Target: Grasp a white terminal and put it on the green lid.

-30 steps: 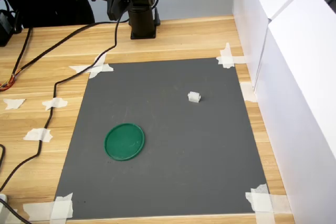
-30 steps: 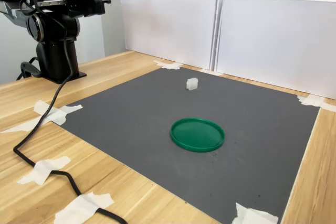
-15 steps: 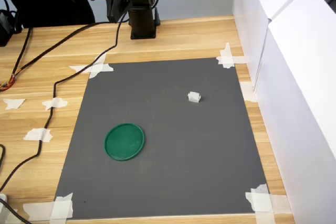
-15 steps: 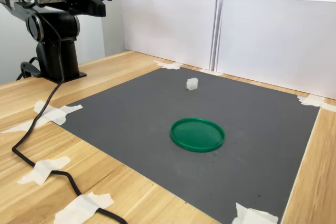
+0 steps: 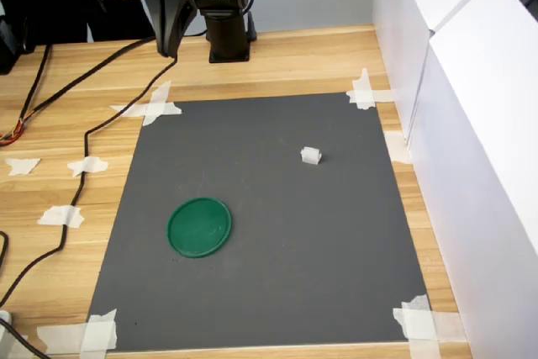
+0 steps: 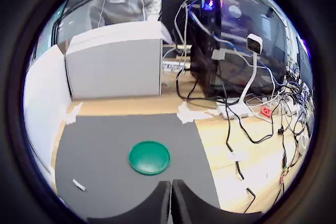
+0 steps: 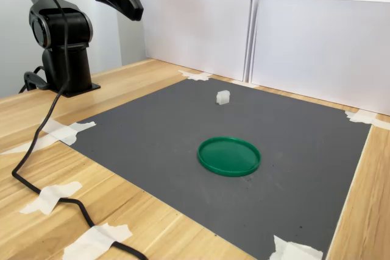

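Observation:
The white terminal (image 5: 311, 155) sits on the dark grey mat (image 5: 277, 275), toward the first exterior view's right and far side; it also shows in the second exterior view (image 7: 223, 97) and as a small white speck in the wrist view (image 6: 79, 184). The green lid (image 5: 199, 227) lies flat on the mat, well apart from the terminal, and is seen in the other views too (image 7: 229, 156) (image 6: 149, 157). My gripper (image 5: 171, 48) hangs high above the wooden table near the mat's far corner, pointing down (image 7: 133, 11). In the wrist view its fingers (image 6: 163, 205) meet with nothing between them.
The arm's black base (image 5: 228, 35) stands behind the mat. A black cable (image 5: 92, 132) runs across the wood past several tape pieces (image 5: 150, 109). White panels (image 5: 471, 124) wall the first exterior view's right side. A person (image 6: 123, 1) and cabling (image 6: 236, 114) lie beyond the table.
The arm has swung out from above its base toward the mat, and the gripper now tilts downward. The terminal and the lid have not moved.

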Action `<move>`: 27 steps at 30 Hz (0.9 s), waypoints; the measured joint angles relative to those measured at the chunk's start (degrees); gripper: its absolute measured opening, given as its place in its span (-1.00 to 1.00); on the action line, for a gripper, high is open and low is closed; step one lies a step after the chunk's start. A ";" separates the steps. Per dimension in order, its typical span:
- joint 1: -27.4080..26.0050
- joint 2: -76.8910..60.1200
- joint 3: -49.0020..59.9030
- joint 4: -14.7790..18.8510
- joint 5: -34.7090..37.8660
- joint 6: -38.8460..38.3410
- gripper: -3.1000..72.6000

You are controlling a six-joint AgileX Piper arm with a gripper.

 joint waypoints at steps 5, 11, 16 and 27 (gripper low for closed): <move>0.00 8.65 -7.06 0.05 9.08 -6.66 -0.96; 0.00 20.37 -14.39 3.05 19.65 -14.75 -0.96; 2.12 26.86 -19.92 5.48 25.80 -23.93 -0.96; 18.87 36.28 -30.60 7.21 35.38 -27.55 -0.96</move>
